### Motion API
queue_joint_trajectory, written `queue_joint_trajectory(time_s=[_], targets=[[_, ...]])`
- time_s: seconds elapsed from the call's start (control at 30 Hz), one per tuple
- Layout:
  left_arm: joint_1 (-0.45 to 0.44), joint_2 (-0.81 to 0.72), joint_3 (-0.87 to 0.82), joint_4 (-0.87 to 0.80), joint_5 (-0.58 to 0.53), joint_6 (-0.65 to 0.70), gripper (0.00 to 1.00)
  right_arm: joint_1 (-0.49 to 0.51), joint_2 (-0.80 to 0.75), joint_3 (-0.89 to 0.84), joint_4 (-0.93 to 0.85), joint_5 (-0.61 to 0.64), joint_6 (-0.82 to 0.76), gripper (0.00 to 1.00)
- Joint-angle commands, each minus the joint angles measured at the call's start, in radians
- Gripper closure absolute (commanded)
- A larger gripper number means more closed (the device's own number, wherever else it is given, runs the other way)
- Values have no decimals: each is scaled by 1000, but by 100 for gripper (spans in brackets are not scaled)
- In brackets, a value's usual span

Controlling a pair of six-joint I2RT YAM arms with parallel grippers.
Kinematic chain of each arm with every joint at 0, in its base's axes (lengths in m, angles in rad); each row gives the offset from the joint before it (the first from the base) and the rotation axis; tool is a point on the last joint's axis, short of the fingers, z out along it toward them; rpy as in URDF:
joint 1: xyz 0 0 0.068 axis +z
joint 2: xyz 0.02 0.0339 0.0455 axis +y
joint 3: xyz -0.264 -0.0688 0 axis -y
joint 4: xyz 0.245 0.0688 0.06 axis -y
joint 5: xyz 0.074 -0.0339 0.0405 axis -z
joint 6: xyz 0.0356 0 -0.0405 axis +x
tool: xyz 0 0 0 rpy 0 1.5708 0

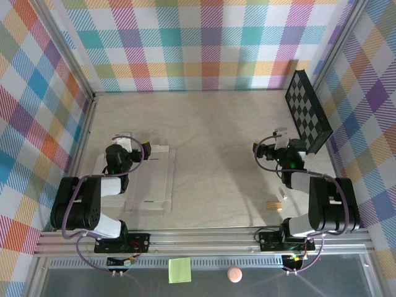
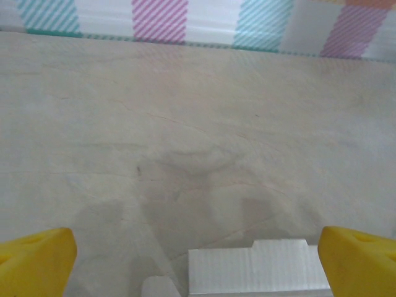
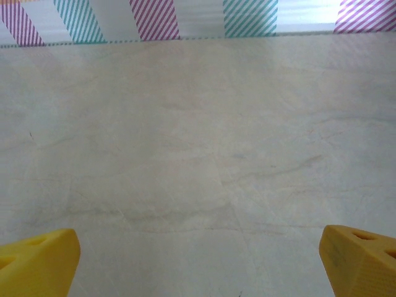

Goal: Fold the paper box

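The paper box (image 1: 154, 182) lies flat and unfolded on the left side of the table, a pale creased cardboard sheet partly covered by my left arm. My left gripper (image 1: 137, 146) hovers over its far edge, open, with nothing between the yellow fingertips (image 2: 37, 263). In the left wrist view the paper box (image 2: 253, 272) shows as a notched white edge low between the jaws of my left gripper (image 2: 198, 263). My right gripper (image 1: 267, 148) is at the right side, far from the box. In its own wrist view the right gripper (image 3: 198, 263) stands open above bare table.
A black checkerboard panel (image 1: 307, 111) leans against the right wall. Small wooden sticks (image 1: 273, 204) lie near the right arm's base. A yellow-green sticky note (image 1: 179, 270) and a pinkish ball (image 1: 234, 275) sit below the front rail. Plaid walls enclose three sides.
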Motion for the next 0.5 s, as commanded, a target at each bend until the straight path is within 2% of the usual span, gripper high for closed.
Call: queue_joint_trajectory(time_s=[0.0,0.1,0.2,0.33,0.47], targets=[[-7,-72,22,-102,-95,-41,0,-5,-52,42,-137,2,32,1],[-10,-142,58,-245,-147,-98,0,-4,-92,78,-255,6,59,1],[-9,-187,111,-412,-154,-204,0,-2,-119,121,-389,16,89,1],[-13,-211,223,-685,-116,-325,0,5,-152,164,-543,16,140,0],[-16,-187,296,-857,-24,-372,3,41,-165,231,-715,59,196,2]])
